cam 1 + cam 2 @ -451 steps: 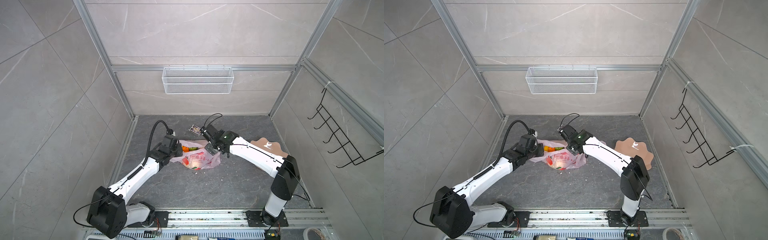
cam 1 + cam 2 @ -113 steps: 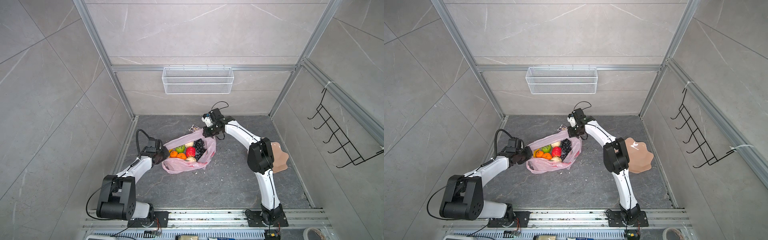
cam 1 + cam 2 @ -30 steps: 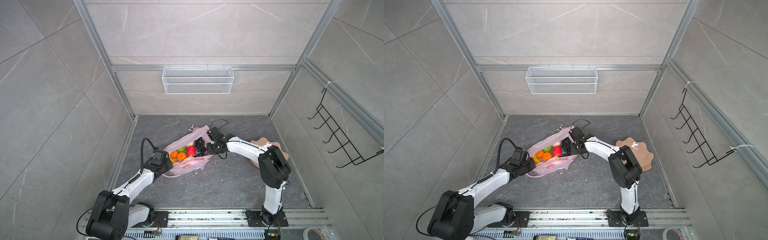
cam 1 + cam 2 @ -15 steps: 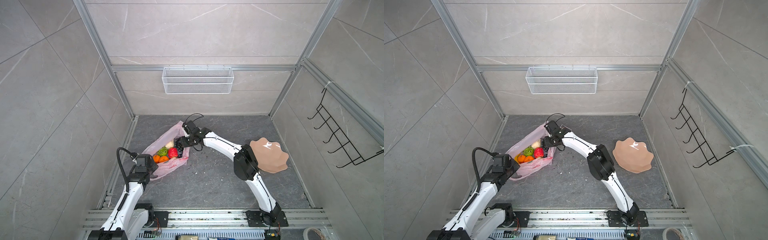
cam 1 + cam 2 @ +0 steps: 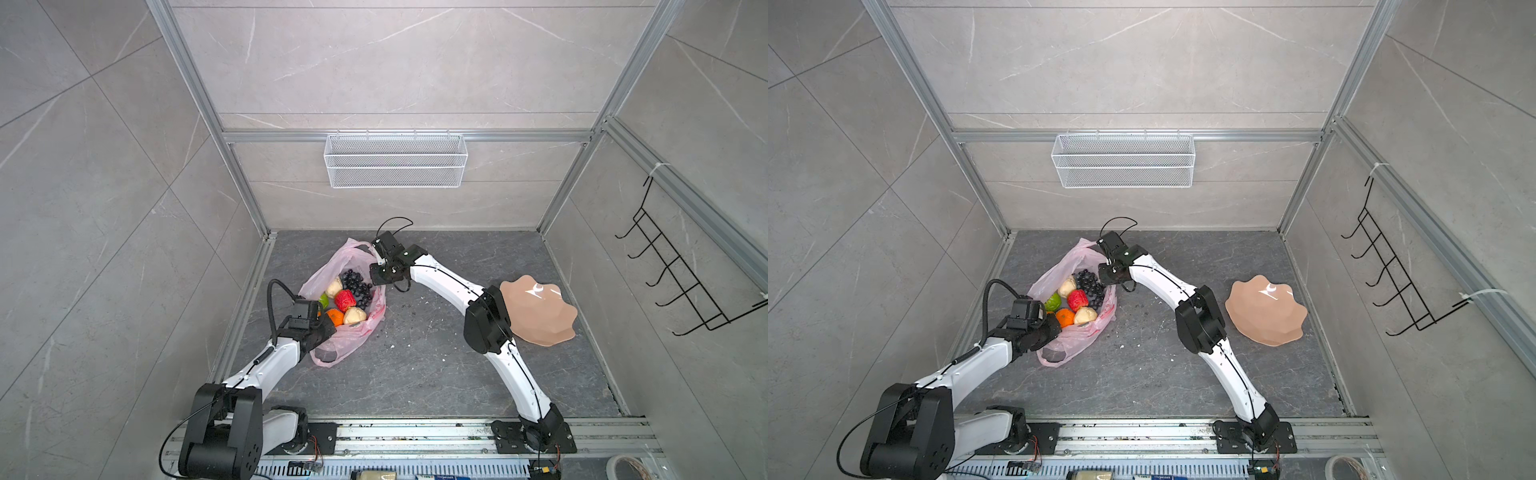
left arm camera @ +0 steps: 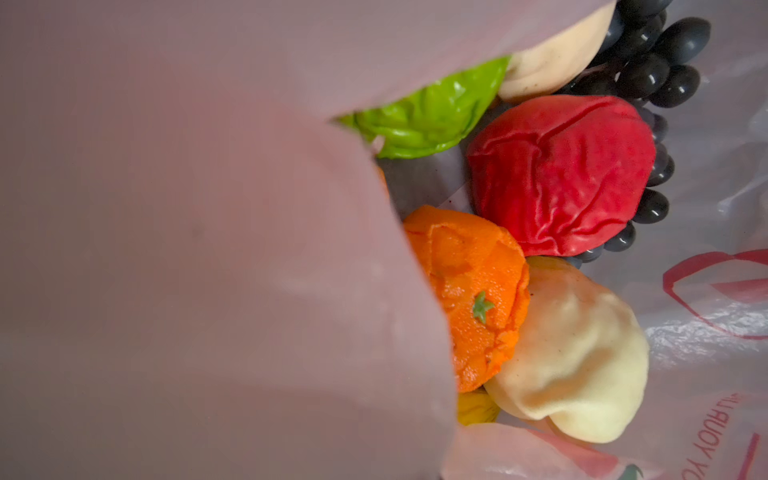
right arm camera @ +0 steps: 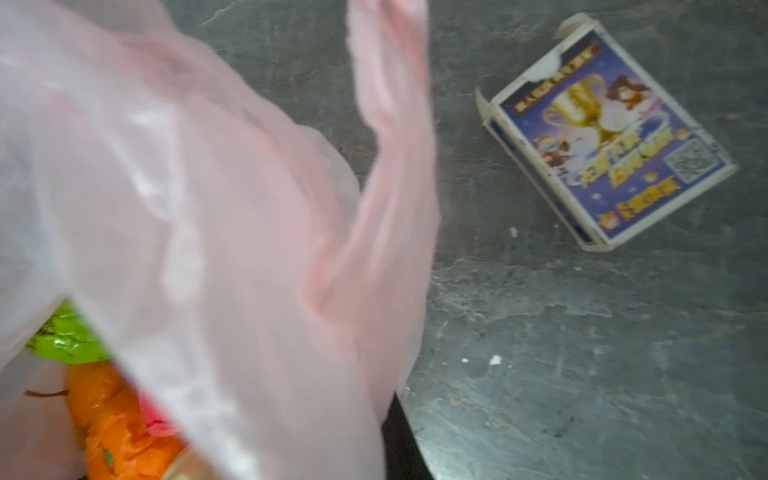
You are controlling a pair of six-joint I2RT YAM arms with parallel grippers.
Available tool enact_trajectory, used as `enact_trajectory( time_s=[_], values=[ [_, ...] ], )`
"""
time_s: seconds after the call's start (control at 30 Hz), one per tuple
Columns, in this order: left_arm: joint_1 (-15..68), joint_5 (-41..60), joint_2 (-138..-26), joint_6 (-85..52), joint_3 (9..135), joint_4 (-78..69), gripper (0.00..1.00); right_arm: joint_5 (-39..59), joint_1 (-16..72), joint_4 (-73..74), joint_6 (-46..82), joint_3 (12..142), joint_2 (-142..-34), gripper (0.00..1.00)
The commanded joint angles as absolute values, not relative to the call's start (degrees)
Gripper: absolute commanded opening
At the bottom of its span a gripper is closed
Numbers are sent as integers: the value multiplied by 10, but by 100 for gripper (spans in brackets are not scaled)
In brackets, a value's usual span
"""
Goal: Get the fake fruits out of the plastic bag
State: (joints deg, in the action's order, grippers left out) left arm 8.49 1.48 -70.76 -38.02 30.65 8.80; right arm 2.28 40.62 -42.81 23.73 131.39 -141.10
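- Fruits [image 5: 345,300] all lie inside the plastic bag [image 5: 351,338], left on the floor
- I have the left gripper [image 5: 323,328] clamped on its near rim, the right gripper [image 5: 376,272] pinched on the far rim
- Only my right wrist view shows a blue card box [image 7: 602,137]; only the left wrist, a yellow sliver [image 6: 476,409] under the orange [image 6: 469,291]

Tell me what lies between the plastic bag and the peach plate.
In both top views, only the right arm's white link crosses between plastic bag and plate, above grey floor.
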Motion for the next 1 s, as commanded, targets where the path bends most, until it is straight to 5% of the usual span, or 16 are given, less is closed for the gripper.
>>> enact_trajectory(
  time_s=[0.0,0.37,0.57,0.73,0.97],
  values=[
    [86,1,-731,-353,338,49,0,6,398,-417,236,1264,-1388,15],
    [72,-49,-769,-312,377,26,0,17,387,-324,274,1100,-1297,25],
    [61,-98,-719,-353,331,54,0,21,387,-337,273,1111,-1275,42],
    [50,-84,-668,-368,296,44,0,30,389,-349,271,1107,-1251,71],
    [50,-44,-670,-332,284,9,0,-27,387,-381,244,1026,-1140,89]
  ],
)
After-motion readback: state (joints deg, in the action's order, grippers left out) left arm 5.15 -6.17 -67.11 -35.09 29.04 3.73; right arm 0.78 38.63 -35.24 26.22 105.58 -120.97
